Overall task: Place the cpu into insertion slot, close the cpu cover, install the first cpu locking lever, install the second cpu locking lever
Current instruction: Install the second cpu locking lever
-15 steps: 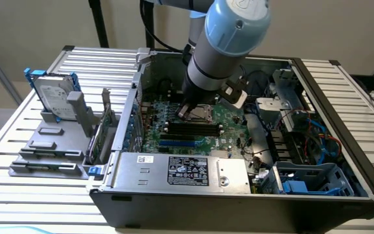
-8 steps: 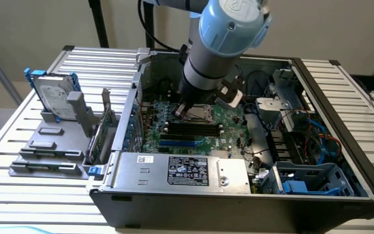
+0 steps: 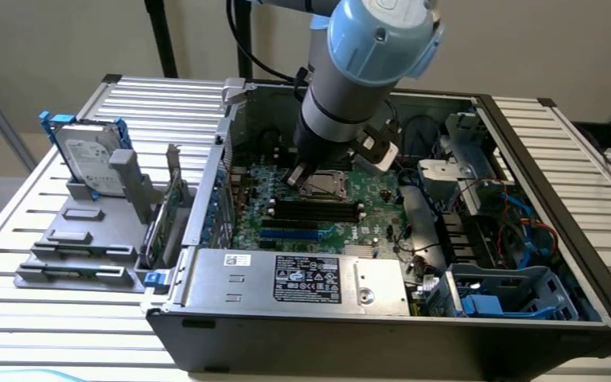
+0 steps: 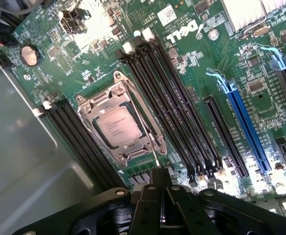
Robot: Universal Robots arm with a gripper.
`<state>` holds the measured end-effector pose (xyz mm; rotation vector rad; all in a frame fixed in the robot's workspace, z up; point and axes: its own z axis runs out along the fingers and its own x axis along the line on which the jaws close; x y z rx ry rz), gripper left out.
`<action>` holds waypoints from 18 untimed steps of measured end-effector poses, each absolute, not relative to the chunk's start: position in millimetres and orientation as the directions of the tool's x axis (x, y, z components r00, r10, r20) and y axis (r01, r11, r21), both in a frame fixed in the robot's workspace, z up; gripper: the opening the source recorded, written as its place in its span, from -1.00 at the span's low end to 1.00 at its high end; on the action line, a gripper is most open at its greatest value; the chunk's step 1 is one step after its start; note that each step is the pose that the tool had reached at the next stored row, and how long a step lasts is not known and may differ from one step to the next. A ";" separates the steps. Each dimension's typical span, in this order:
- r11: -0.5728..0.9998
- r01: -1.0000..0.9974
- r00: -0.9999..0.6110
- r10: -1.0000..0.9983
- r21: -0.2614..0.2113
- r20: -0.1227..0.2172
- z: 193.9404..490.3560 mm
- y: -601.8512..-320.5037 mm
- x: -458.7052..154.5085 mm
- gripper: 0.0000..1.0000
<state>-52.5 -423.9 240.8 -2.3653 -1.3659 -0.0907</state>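
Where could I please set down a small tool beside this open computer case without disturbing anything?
The slatted table is bare behind the hard drive and along the exterior view's right of the case. Inside is crowded: the arm hangs over the cpu cover, and cables fill that side.

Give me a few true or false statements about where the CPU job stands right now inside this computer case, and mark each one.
1. The cpu sits in the insertion slot. True.
2. The cpu cover is swung up, away from the chip. False: it lies flat, framing the chip.
3. The gripper is wide open. False: it is shut, holding nothing visible.
4. The gripper hangs close beside the socket, inside the case. True.
5. The hard drive lies on the motherboard. False: it stands outside the case, on the exterior view's left.
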 end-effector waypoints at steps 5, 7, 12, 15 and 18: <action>-0.438 0.843 0.519 0.816 -0.313 0.254 245.6 -424.2 -40.8 -0.79; -0.439 0.843 0.519 0.816 -0.312 0.254 245.4 -425.8 -40.1 -0.79; -0.439 0.842 0.520 0.816 -0.312 0.254 240.2 -432.4 -40.7 -0.79; -0.439 0.842 0.520 0.816 -0.312 0.254 234.8 -432.5 -44.6 -0.79; -0.439 0.843 0.519 0.816 -0.311 0.254 230.0 -432.3 -49.2 -0.79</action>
